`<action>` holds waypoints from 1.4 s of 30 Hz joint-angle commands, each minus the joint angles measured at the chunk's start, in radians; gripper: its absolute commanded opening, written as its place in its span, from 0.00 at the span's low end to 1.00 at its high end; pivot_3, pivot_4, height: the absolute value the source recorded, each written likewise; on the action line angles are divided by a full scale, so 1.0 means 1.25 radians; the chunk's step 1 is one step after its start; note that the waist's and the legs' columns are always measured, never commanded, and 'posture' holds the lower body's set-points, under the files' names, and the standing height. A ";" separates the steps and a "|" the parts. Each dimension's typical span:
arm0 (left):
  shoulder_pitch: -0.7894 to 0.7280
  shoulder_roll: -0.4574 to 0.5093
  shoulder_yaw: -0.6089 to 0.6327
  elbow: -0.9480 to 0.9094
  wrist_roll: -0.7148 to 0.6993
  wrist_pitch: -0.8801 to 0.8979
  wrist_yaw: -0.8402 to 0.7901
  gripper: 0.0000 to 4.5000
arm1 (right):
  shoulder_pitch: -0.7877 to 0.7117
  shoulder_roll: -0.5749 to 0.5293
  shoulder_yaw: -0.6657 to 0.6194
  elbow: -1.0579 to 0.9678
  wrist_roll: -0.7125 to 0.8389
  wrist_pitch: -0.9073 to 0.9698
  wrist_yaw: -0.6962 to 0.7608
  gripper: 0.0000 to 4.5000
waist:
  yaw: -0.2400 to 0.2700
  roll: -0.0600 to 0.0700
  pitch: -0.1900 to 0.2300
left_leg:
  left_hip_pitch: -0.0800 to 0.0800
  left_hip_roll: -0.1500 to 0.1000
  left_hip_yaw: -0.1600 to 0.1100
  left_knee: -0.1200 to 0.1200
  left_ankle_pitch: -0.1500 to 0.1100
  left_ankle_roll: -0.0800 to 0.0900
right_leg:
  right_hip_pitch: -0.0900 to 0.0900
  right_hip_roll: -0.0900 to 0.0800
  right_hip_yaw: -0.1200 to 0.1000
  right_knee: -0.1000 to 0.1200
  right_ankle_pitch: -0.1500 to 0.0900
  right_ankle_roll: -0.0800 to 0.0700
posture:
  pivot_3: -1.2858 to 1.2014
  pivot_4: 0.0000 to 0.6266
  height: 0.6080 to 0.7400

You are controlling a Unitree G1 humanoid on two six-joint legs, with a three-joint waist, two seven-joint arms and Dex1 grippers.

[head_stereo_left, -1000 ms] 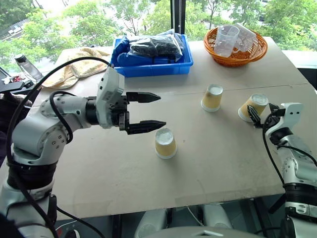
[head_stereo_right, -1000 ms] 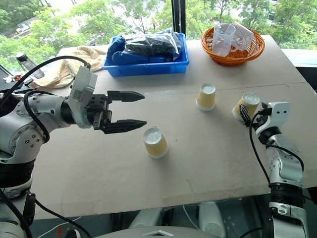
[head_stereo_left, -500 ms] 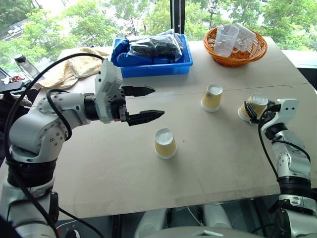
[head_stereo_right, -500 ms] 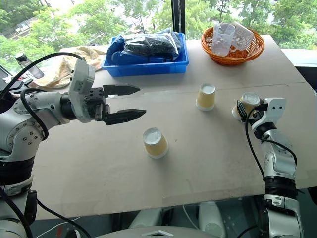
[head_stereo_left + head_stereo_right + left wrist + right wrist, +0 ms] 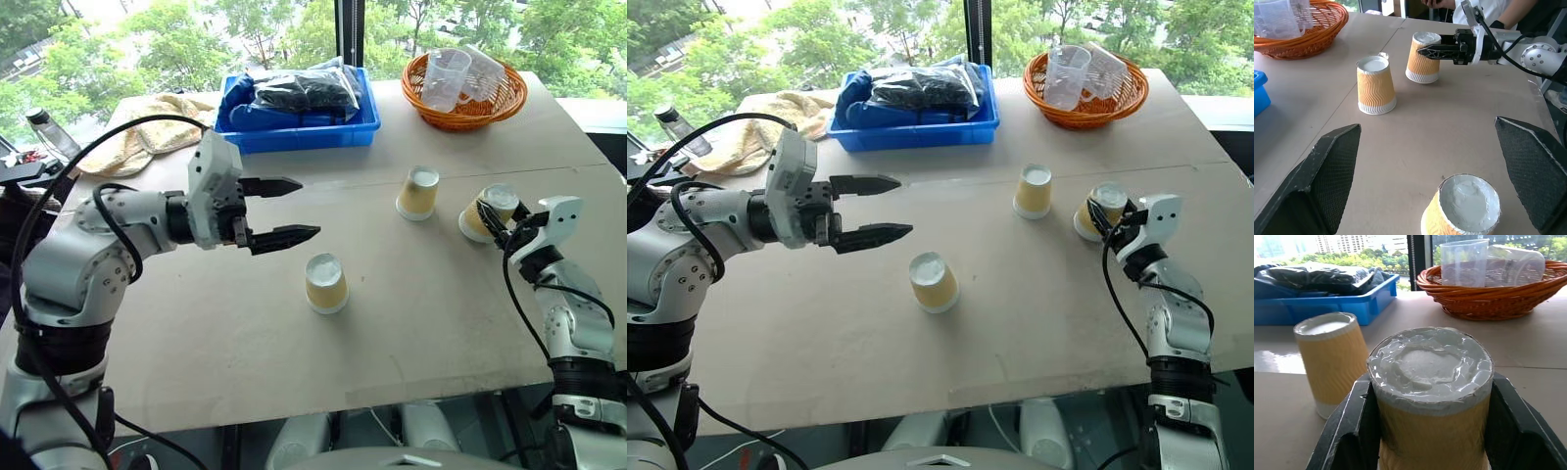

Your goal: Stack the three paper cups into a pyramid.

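Note:
Three tan paper cups stand upside down on the table. One cup is near the middle front, another farther back, and the rightmost cup is close beside it. My right gripper is shut on the rightmost cup, one finger on each side, low over the table; the cup leans slightly. My left gripper hovers open and empty above the table, to the left of the front cup and pointing right.
A blue bin with dark bags sits at the back. To its right is an orange basket holding clear plastic cups. A towel and a bottle lie at the far left. A person stands beyond the table's right edge.
My right gripper has shut on the rightmost cup and shifted with it a little to the left, toward the back cup. The left gripper has stayed about where it was.

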 commanded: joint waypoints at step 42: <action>0.058 0.015 0.072 -0.018 0.020 -0.076 -0.044 1.00 | 0.126 -0.142 0.125 -0.343 0.132 0.177 0.214 0.99 | 0.007 -0.001 0.000 | -0.003 -0.001 -0.001 0.002 0.000 0.000 | -0.002 0.000 0.000 0.001 0.000 0.000 | 0.52 0.24 1.00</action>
